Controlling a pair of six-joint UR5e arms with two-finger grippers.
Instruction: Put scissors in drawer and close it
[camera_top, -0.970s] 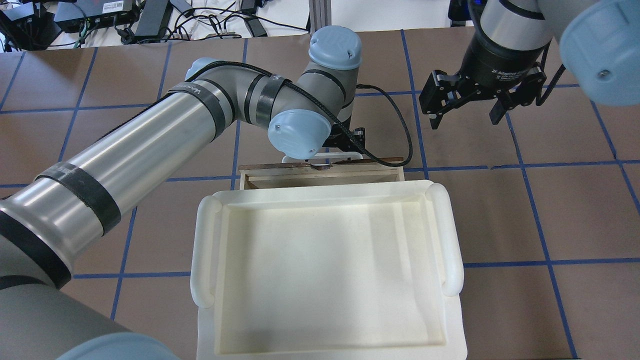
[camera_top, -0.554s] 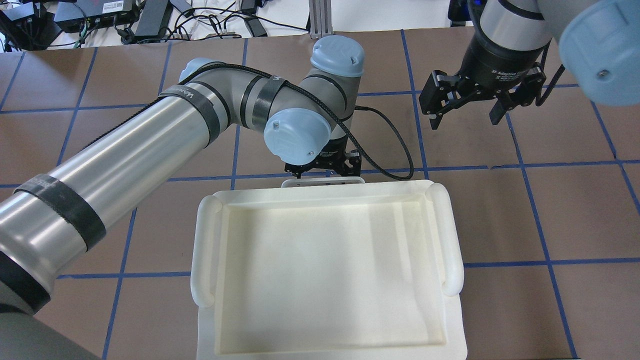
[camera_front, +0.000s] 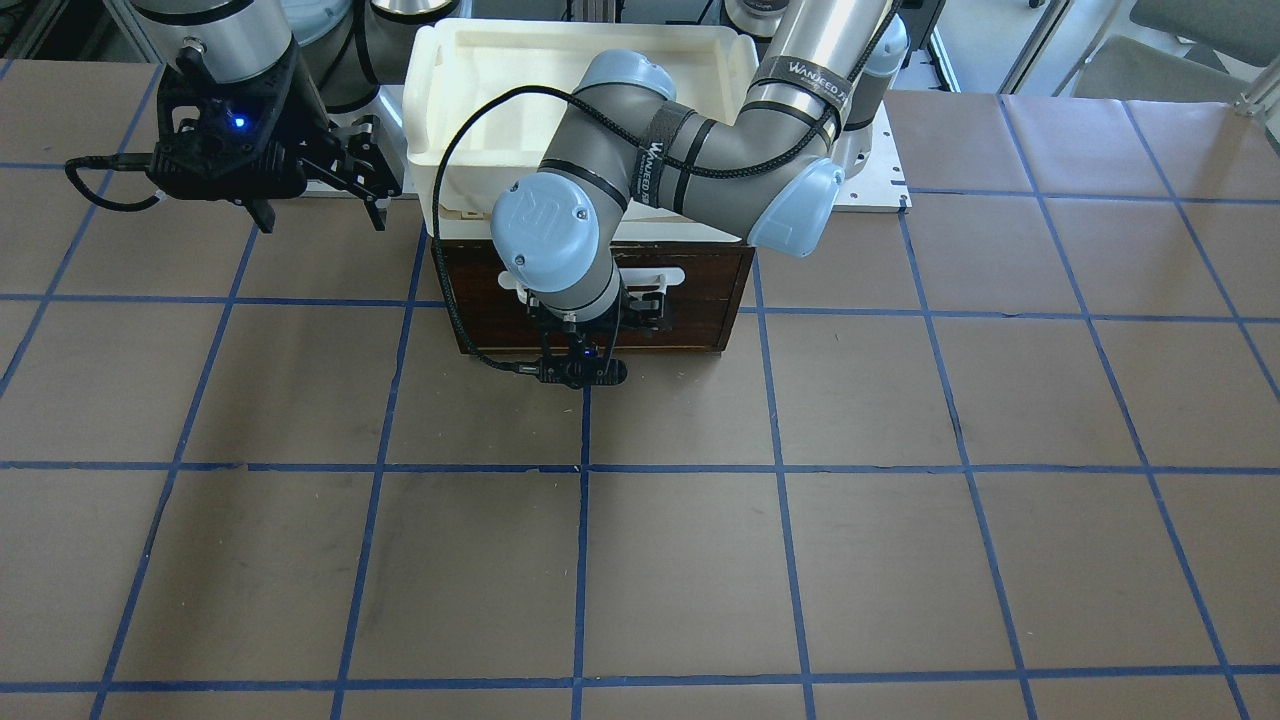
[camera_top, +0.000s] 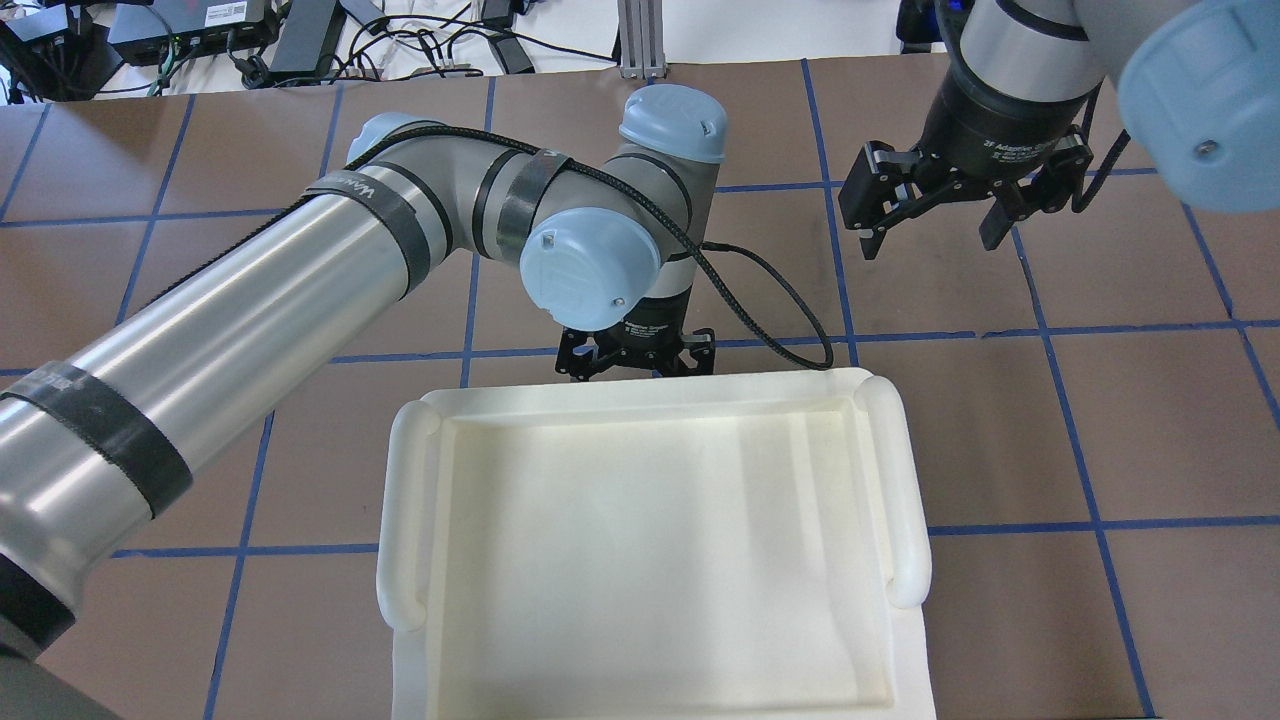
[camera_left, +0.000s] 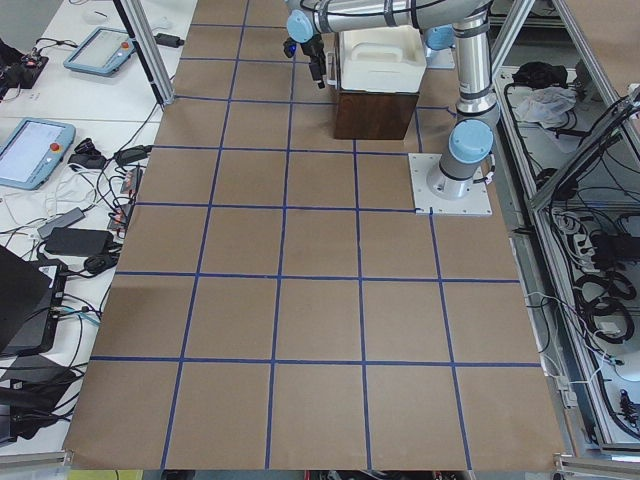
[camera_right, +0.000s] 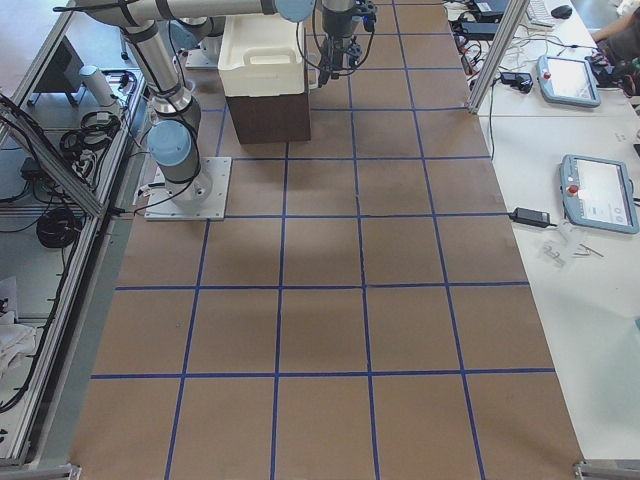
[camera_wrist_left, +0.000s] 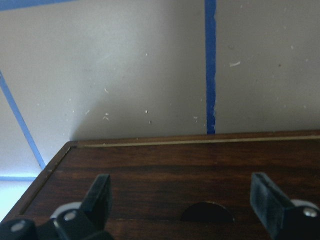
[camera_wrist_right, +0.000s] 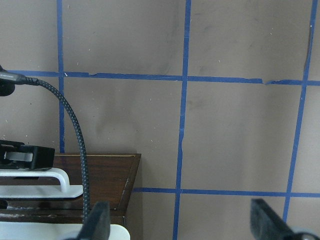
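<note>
Brown paper crossed by blue tape lines covers the table (camera_front: 900, 450), and we take the dark brown cabinet (camera_left: 375, 115) as our landmark. On top of the cabinet sits a white tray (camera_top: 400, 500). We see the drawer (camera_front: 705, 295) pushed into the cabinet, its dark front level with the cabinet face and its white bar handle (camera_front: 668, 275) on the side away from the robot. Right at that face hangs the left gripper (camera_wrist_left: 181, 192), fingers spread wide with nothing between them; whether they touch the wood we cannot judge. Off the cabinet's side, clear of it, the right gripper (camera_top: 930, 235) hovers above the table, also spread wide and empty.
</note>
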